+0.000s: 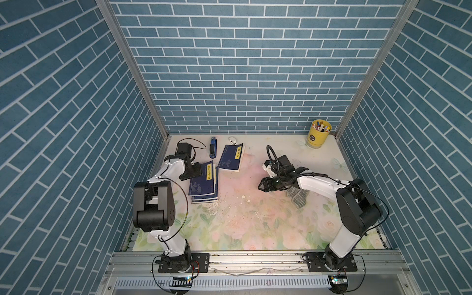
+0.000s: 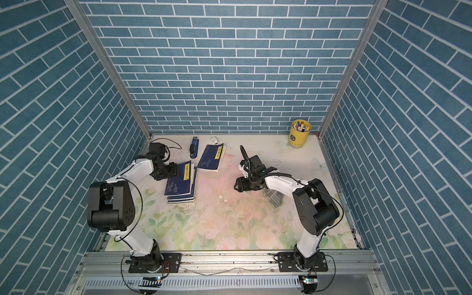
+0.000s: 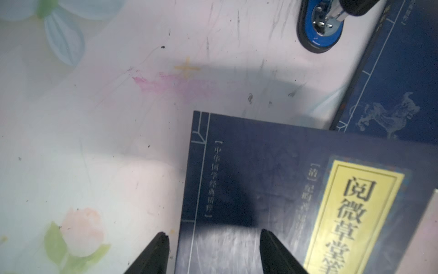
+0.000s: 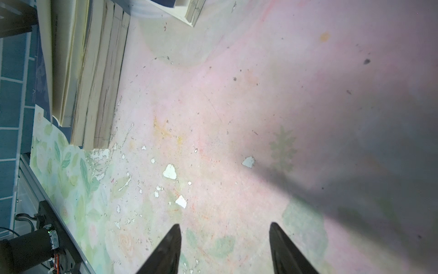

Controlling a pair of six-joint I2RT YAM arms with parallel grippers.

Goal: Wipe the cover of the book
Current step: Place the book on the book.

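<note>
The book is dark blue with a yellow title label and lies on top of a small stack at the left of the table. My left gripper hangs over its far left corner. In the left wrist view the gripper is open. One fingertip is over the bare table and one over the cover, with nothing held. My right gripper is open and empty above the middle of the table. A grey striped cloth lies partly under the right arm.
A second blue book lies behind the stack, next to a blue stapler and a small white object. A yellow pen cup stands at the back right. White flakes dot the table mat.
</note>
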